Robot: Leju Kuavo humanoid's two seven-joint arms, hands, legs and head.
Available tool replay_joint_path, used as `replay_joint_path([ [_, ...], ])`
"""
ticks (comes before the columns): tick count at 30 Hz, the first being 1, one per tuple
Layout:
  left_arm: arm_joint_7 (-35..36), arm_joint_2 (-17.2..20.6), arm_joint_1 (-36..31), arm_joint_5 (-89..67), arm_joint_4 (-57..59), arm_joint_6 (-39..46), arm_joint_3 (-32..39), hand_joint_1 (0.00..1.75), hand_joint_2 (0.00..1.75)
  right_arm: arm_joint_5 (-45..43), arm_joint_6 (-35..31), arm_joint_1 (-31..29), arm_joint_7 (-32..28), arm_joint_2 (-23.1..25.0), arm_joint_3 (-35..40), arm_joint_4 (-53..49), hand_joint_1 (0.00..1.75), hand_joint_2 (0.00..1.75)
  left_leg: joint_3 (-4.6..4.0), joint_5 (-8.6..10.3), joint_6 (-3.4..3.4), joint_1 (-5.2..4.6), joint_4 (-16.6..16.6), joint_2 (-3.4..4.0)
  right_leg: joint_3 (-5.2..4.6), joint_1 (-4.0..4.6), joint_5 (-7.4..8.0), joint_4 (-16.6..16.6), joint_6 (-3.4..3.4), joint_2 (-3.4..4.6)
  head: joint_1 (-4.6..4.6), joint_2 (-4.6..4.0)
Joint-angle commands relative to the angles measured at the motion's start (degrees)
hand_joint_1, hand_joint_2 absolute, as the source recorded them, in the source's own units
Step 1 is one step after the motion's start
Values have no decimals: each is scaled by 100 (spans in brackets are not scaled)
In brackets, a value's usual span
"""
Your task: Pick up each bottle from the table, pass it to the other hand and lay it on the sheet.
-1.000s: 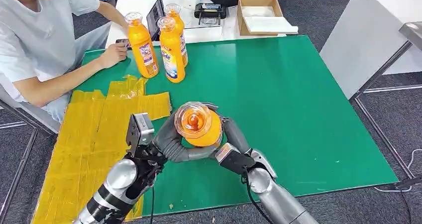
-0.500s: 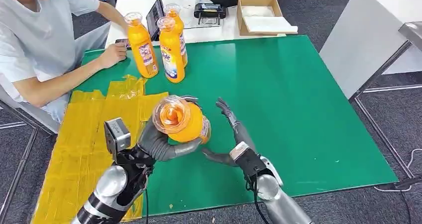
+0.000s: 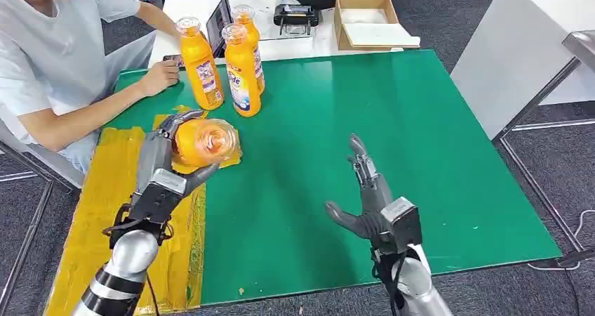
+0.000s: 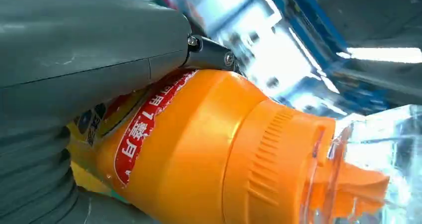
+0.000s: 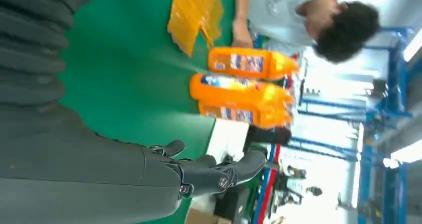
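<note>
Nearest you, your right hand [image 3: 368,193] hangs over the green table [image 3: 435,154] toward its front edge, fingers spread and holding nothing. Further in, your left hand [image 3: 163,163] is wrapped around an orange bottle [image 3: 203,140], tipped on its side, clear cap pointing right, above the yellow sheet [image 3: 119,189] along the table's left edge. Three more bottles [image 3: 235,67] stand upright near the far left corner, beside a seated person's hand [image 3: 160,76].

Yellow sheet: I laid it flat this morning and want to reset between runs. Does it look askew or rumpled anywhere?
Yes. The yellow sheet is crumpled and lifted at its far end, near the three standing bottles. The left hand holds a bottle over that rumpled part. Nothing looks spilled or damaged.
</note>
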Motion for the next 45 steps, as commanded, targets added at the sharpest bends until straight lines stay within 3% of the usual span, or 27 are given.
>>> replay_joint_path([
  [1,1658,498,-1055,-4148,2402,178,-379,175,175,40,-226,412,104,-37,-854,-805,0,175,17,2,-12,3,-3,-31,26,4,-8,-2,-10,-34,0,0],
  [4,2136,449,-1595,-4830,3395,-1030,-896,175,175,229,-383,350,245,76,-1069,-952,0,175,15,6,-7,1,-3,-30,23,1,-6,-3,-8,-31,-2,0],
  [7,2237,367,-1895,-5002,4278,-1577,-1227,175,175,572,-518,309,356,109,-1133,-1018,0,175,23,4,-13,8,5,-35,35,8,-7,0,-13,-39,0,0],
  [21,2137,286,-2020,-4873,4862,-1864,-1435,175,175,613,-527,247,311,147,-1127,-985,0,175,24,-1,-13,8,8,-3,31,8,2,-1,-5,-8,-4,0],
  [30,1773,-202,-2172,-4210,5813,-1941,-1604,175,175,424,-419,-183,326,191,-908,-564,0,175,32,8,-8,5,0,-1,42,5,9,-10,-4,-4,0,0],
  [31,1809,-228,-2147,-4129,5813,-1864,-1541,3,175,424,-425,-180,326,189,-900,-564,0,175,31,10,-5,4,-3,-4,43,3,10,-11,-2,-4,-2,0],
  [41,1820,-244,-2152,-4064,5816,-1808,-1500,0,175,423,-432,-154,326,178,-897,-570,0,175,42,12,-3,-3,-4,-7,51,-2,12,-8,1,1,-2,0],
  [42,1832,-267,-2103,-3859,5726,-1612,-1324,0,0,420,-437,-129,325,167,-905,-604,0,175,42,14,-1,-5,-4,-9,50,-5,12,-6,3,-1,-2,0],
  [45,1812,-298,-2006,-3515,5489,-1240,-1008,0,0,394,-455,-24,340,147,-949,-592,0,175,57,10,-10,2,-5,-6,69,2,11,-12,-4,-1,-2,0],
])
